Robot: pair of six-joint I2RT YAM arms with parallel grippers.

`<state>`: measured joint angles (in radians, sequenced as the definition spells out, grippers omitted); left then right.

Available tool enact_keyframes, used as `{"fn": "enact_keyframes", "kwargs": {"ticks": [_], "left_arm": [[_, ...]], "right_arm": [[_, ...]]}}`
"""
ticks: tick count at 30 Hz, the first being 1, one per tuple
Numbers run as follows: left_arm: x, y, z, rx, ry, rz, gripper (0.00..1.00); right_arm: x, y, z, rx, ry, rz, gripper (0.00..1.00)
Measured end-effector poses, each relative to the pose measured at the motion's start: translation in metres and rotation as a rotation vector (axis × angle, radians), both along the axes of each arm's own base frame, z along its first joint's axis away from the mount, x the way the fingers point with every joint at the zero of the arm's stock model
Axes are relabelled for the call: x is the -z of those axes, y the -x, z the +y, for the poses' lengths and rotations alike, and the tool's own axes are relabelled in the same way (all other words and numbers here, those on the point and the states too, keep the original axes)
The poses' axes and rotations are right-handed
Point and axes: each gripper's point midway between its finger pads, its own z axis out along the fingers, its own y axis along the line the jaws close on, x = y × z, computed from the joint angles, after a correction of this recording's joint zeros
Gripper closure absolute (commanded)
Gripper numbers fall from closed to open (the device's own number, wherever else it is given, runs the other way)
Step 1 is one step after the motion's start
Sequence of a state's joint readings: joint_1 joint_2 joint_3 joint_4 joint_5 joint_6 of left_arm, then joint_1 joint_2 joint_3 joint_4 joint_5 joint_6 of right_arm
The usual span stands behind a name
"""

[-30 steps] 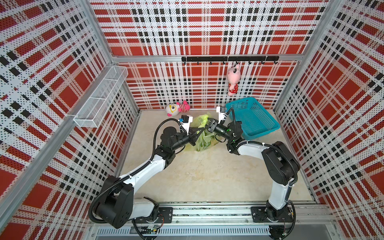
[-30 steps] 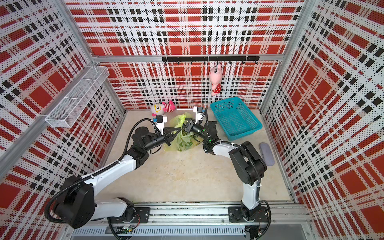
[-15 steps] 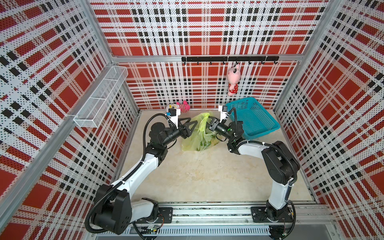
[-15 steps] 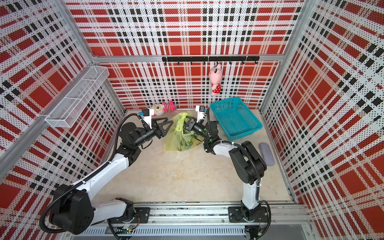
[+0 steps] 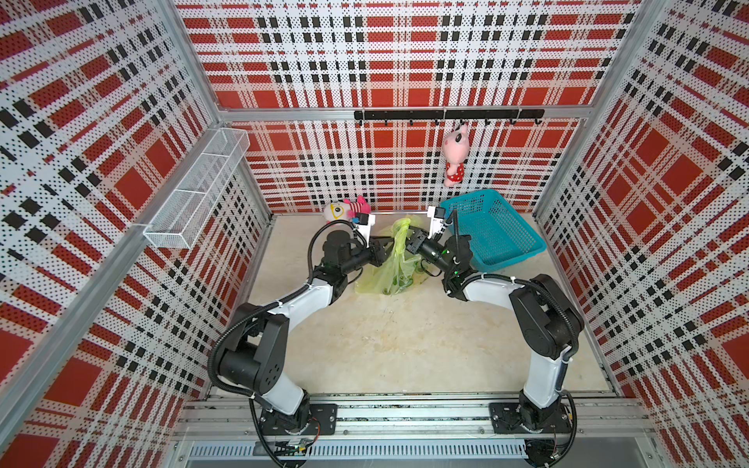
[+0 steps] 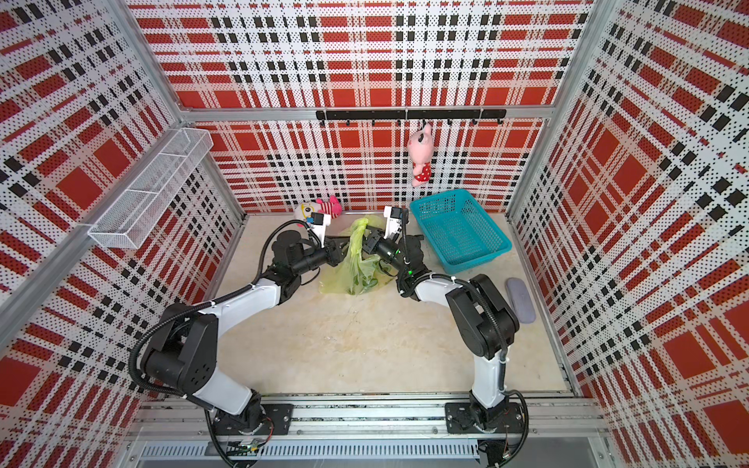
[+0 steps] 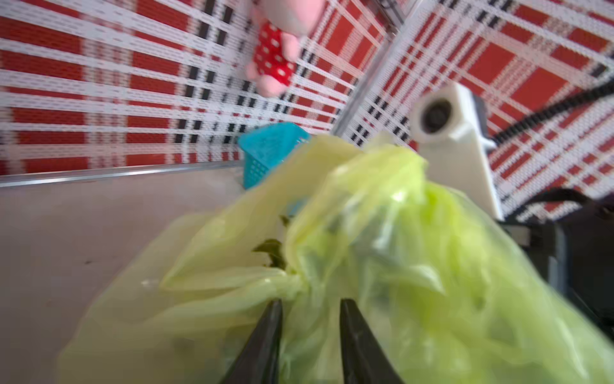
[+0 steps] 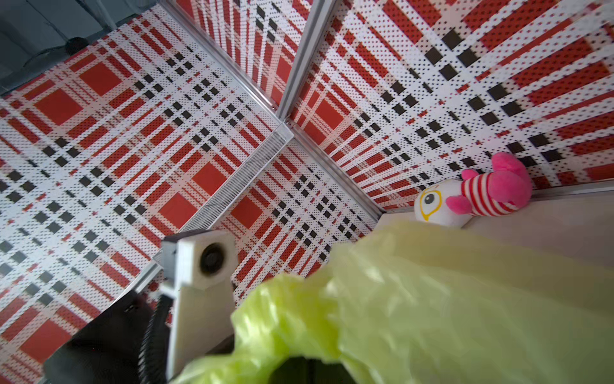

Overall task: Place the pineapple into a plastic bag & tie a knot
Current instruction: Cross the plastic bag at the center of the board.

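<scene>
The yellow-green plastic bag (image 5: 387, 271) stands at the back middle of the floor, its neck pulled upward. Dark green pineapple leaves (image 7: 270, 251) show through the plastic; the rest of the fruit is hidden. My right gripper (image 5: 408, 243) is shut on the bag's upper part, and plastic drapes over its fingers (image 8: 309, 367). My left gripper (image 7: 310, 301) is at the bag's left side, jaws a little apart with a strand of plastic between them. Just beyond its fingertips (image 7: 274, 319) the plastic gathers into a twisted bunch (image 7: 289, 281). I cannot tell whether that bunch is a knot.
A teal mesh basket (image 5: 494, 233) sits right behind the right arm. A striped plush fish (image 5: 346, 207) lies against the back wall, and a pink plush pig (image 5: 454, 158) hangs from the hook rail. A wire shelf (image 5: 194, 194) juts from the left wall. A grey case (image 6: 521, 300) lies at the right.
My left gripper let go of the bag, drew back to the left with jaws wide, then came back to the bag with jaws narrower. The right gripper kept its hold.
</scene>
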<state>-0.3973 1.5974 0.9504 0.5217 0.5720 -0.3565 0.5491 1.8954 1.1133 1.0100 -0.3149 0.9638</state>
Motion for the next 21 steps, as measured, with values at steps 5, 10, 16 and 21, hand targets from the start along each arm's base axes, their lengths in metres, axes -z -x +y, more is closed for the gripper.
{"fn": "enact_keyframes", "kwargs": {"ticks": [5,10,16,21], "left_arm": [[0.007,0.022,-0.025,0.105,-0.017,-0.044,0.92],[0.007,0.027,-0.025,0.126,-0.002,-0.074,0.98],[0.007,0.034,-0.026,0.155,0.014,-0.09,0.98],[0.005,0.041,-0.02,0.175,0.081,-0.074,0.89]], "right_arm": [[0.005,-0.006,-0.003,0.02,0.013,0.018,1.0],[-0.005,0.001,0.003,-0.044,-0.012,0.008,1.0],[-0.019,0.018,0.01,-0.157,-0.074,0.0,1.0],[-0.025,0.027,0.013,-0.229,-0.126,0.032,1.0]]}}
